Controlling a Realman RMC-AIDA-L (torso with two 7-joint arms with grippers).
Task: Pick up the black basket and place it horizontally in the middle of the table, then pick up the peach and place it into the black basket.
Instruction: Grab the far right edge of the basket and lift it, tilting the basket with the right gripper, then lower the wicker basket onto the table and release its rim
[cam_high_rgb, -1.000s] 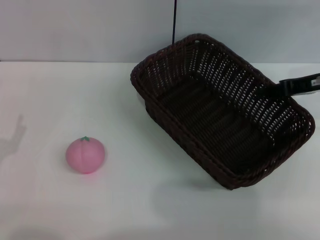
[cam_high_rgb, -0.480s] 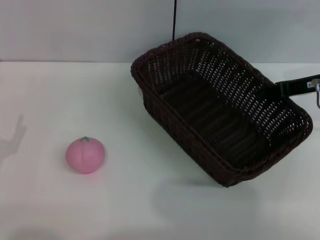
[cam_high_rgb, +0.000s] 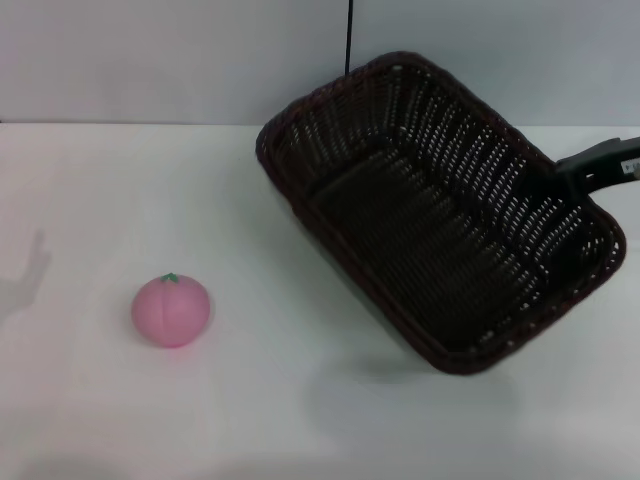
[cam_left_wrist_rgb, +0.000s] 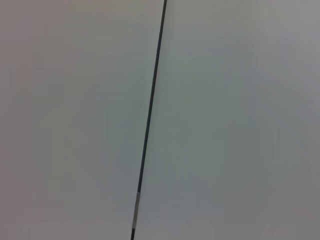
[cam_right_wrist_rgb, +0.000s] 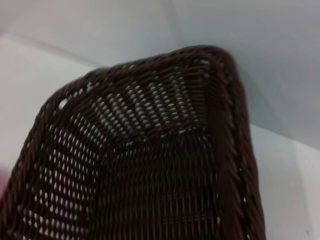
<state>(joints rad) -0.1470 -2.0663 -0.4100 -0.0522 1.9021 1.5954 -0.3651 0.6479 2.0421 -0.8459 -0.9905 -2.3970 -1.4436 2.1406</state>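
The black basket (cam_high_rgb: 440, 215) hangs tilted over the right half of the white worktop (cam_high_rgb: 250, 400), its long axis running diagonally from the far middle toward the near right, with a soft shadow on the surface below its near corner. The right hand (cam_high_rgb: 575, 172) reaches in from the right edge of the head view and meets the basket at its right-hand rim, where one dark finger lies over the braided edge; the fingers are clamped on the rim. The right wrist view looks straight into the basket's open-weave interior and one corner of its rim (cam_right_wrist_rgb: 220, 100), with pale worktop showing beyond. The peach (cam_high_rgb: 171, 311) sits upright on the left part of the worktop, green stem spot on top, well apart from the basket. The left hand appears in no view; its wrist camera shows only a plain grey wall (cam_left_wrist_rgb: 235, 120) crossed by a thin dark line.
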